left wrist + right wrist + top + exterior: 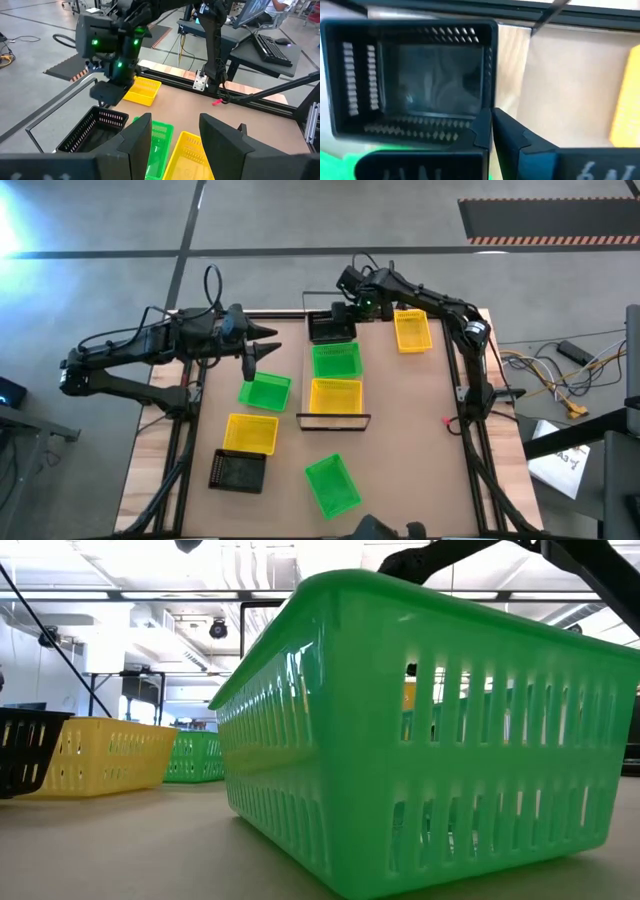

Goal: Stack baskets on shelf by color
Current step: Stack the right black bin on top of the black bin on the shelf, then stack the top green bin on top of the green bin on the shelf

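The shelf [306, 380], a light plank with a black wire frame, carries a black basket [330, 330] at its far end, then a green basket [337, 361] and a yellow basket [336, 395]. My right gripper [345, 313] stands over the black basket [410, 80], shut on its wall. My left gripper [272, 342] is open and hovers left of the shelf, above a loose green basket [265, 392]. In the left wrist view its fingers [136, 142] frame the shelf's baskets. My right gripper pinches the black basket's side wall near a corner [489, 107], one finger inside the basket and one outside. The fingers come from above, pointing down. The basket sits upright on the shelf's far end.
Loose on the table are a yellow basket [412, 330] at the far right, a yellow basket [250, 433] and a black basket [238, 470] at the near left, and a green basket [332, 485] at the near edge. That green basket [430, 730] fills the low view.
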Controlling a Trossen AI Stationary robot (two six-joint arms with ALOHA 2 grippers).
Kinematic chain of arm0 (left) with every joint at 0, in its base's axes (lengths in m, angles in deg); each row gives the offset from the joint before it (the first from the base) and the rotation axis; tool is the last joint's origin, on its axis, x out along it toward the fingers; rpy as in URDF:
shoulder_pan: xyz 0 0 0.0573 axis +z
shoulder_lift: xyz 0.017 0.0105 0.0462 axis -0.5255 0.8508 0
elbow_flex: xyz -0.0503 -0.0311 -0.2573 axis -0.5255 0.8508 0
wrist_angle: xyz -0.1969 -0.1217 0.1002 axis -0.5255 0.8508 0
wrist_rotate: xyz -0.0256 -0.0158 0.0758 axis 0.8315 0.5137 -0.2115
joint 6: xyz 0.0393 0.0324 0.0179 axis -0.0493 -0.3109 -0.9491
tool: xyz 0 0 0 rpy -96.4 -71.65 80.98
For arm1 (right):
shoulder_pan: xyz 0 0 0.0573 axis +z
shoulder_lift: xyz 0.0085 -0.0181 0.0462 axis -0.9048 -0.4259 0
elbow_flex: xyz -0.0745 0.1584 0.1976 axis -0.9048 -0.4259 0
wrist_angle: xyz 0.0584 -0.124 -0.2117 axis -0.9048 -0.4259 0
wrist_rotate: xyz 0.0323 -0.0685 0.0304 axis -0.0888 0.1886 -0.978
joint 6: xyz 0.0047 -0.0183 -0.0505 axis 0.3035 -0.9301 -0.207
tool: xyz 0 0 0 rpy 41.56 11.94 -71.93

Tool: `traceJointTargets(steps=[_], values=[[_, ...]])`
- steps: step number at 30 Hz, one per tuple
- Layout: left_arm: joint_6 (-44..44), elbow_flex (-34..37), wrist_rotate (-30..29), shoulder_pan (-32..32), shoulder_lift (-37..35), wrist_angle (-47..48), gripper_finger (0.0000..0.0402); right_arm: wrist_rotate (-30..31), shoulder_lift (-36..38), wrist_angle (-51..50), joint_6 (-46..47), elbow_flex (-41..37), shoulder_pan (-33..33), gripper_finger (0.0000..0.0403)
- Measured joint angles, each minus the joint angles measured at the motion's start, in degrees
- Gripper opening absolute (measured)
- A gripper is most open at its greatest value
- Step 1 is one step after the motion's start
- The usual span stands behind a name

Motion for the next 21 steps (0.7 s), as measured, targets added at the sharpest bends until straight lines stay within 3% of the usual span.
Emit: traceJointTargets(steps=[8, 13, 17, 21], values=[[2.8, 0.1, 0.2, 0.0, -0.3, 1.5, 0.0151, 1.4, 3.3, -11.8, -10.5, -0.5, 0.1, 0.0009], [3.8, 0.1, 0.1, 0.0, -0.2, 7.5, 0.0151, 2.2, 6.8, -12.5, -12.5, -4.4, 2.7, 0.0009], [11.3, 0.2, -0.2, 0.7, -0.2, 16.5, 0.0151, 3.8, 10.9, -10.9, -11.2, -10.6, 5.7, 0.0009], [22.8, 0.4, -1.8, 2.5, 0.4, 31.4, 0.0151, 3.5, 17.3, -7.4, -7.8, -19.2, 9.3, 0.0009]])
